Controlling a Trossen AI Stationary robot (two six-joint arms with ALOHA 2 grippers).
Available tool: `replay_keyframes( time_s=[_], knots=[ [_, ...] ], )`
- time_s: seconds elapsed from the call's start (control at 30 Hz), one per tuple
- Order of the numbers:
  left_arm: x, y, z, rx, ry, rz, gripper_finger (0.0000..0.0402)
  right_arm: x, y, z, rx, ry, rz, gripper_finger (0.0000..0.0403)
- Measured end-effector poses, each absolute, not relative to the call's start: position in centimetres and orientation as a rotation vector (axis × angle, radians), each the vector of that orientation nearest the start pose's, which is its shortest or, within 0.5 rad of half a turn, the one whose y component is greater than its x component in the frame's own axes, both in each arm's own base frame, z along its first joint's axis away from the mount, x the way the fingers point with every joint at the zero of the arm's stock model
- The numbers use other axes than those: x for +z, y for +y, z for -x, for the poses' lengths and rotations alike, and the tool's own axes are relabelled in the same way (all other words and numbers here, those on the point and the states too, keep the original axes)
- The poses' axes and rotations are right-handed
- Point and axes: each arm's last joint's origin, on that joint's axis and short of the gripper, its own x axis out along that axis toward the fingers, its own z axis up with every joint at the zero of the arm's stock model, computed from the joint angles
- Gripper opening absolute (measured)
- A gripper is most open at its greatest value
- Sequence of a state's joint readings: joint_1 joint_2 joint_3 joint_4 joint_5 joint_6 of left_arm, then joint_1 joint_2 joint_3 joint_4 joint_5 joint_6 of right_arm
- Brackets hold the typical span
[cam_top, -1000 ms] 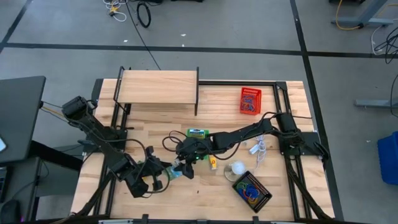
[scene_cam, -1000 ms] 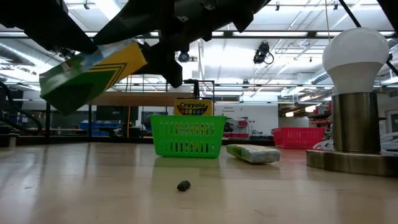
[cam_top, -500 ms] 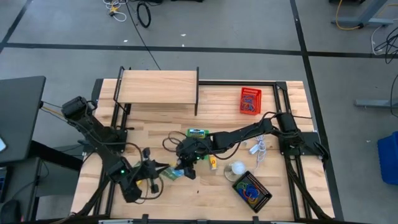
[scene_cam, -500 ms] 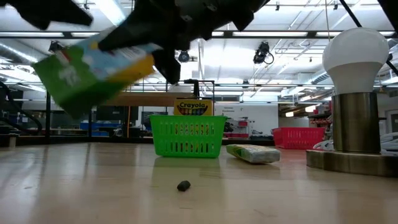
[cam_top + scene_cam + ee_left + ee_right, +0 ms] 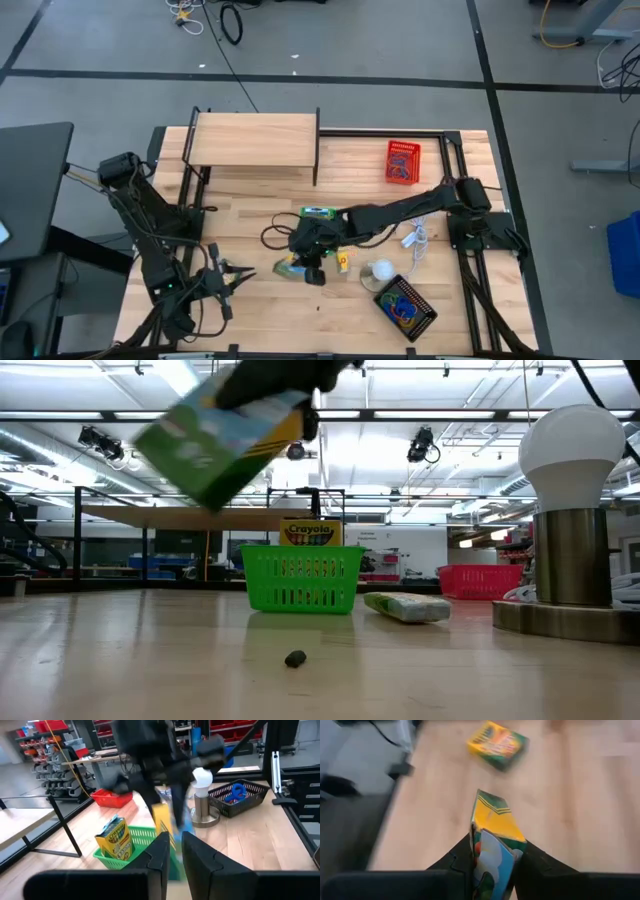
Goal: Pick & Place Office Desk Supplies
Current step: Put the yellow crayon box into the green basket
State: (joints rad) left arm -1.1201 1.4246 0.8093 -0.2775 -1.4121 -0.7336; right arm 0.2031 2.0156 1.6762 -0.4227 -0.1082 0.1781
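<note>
- Wooden planks make up the desk (image 5: 440, 220), which stands on a grey floor crossed by dark tape lines, with a workshop hall of shelving and ceiling lights beyond it.
- At the centre of the work is a green and yellow crayon packet (image 5: 492, 851), lifted off the desk and tilted, near the middle of the front half.
- Clamped on that packet is the right gripper (image 5: 303, 266), its two dark fingers (image 5: 537, 865) pressing the packet's flat sides, as the right wrist view shows.
- A second crayon packet (image 5: 311, 532) stands upright in the green basket (image 5: 301, 580), just behind the lifted one; a third packet (image 5: 406, 606) lies flat on the desk beside the basket.
- The left gripper (image 5: 222, 280) sits well clear at the front left, holding nothing, its fingers (image 5: 201, 858) only a narrow slit apart.
- Farther off stand the red basket (image 5: 402, 161), the black basket (image 5: 407, 306) and the white ball-shaped object (image 5: 381, 270).
- Judged from this, the step is carrying the packet to the green basket; doing it well probably means levelling the tilted packet first, approaching from above the rim, and releasing only when it is clear of the packet already inside.
</note>
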Motion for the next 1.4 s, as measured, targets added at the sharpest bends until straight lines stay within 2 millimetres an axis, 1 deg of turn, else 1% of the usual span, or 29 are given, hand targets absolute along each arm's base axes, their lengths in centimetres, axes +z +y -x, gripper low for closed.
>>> replay_keyframes(
  time_s=[0.13, 0.2, 0.27, 0.33, 0.4, 0.53, 0.63, 0.8, 1.03, 1.1, 1.37, 1.4],
  knots=[
    [21.5, -22.2, -14.0, 0.345, 0.151, -0.127, 0.0058, 27.7, 8.9, -43.5, 0.135, 0.917, 0.024, 0.0094],
    [21.5, -22.1, -14.1, 0.35, 0.153, -0.13, 0.0058, 28.6, 8.3, -42.9, 0.089, 0.981, 0.091, 0.0094],
    [21.5, -22.0, -14.2, 0.354, 0.154, -0.131, 0.0059, 28.8, 7.8, -42.4, 0.062, 1.034, 0.135, 0.0094],
    [21.5, -22.0, -14.3, 0.356, 0.155, -0.132, 0.0059, 28.3, 7.3, -41.9, 0.056, 1.111, 0.174, 0.0094],
    [21.5, -22.0, -14.3, 0.357, 0.156, -0.134, 0.0059, 27.9, 6.8, -41.7, 0.061, 1.15, 0.212, 0.0094],
    [21.5, -21.8, -14.5, 0.366, 0.159, -0.138, 0.0059, 26.7, 6.3, -42.1, 0.099, 1.186, 0.291, 0.0094],
    [21.4, -21.7, -14.6, 0.369, 0.162, -0.142, 0.0059, 25.9, 5.9, -42.8, 0.122, 1.174, 0.335, 0.0094],
    [21.3, -21.6, -14.6, 0.369, 0.171, -0.137, 0.0059, 23.8, 5.1, -43.6, 0.137, 1.231, 0.408, 0.0094],
    [21.3, -21.6, -14.6, 0.369, 0.172, -0.133, 0.0059, 21.5, 4.3, -44.6, 0.166, 1.266, 0.495, 0.0094],
    [21.3, -21.6, -14.6, 0.369, 0.171, -0.131, 0.0059, 21.1, 4.3, -44.8, 0.175, 1.269, 0.507, 0.0094],
    [21.2, -21.6, -14.6, 0.37, 0.168, -0.113, 0.0059, 20.9, 4.3, -45.2, 0.152, 1.241, 0.543, 0.0095],
    [21.2, -21.6, -14.6, 0.371, 0.168, -0.112, 0.0059, 20.9, 4.3, -45.2, 0.144, 1.242, 0.55, 0.0106]
  ],
)
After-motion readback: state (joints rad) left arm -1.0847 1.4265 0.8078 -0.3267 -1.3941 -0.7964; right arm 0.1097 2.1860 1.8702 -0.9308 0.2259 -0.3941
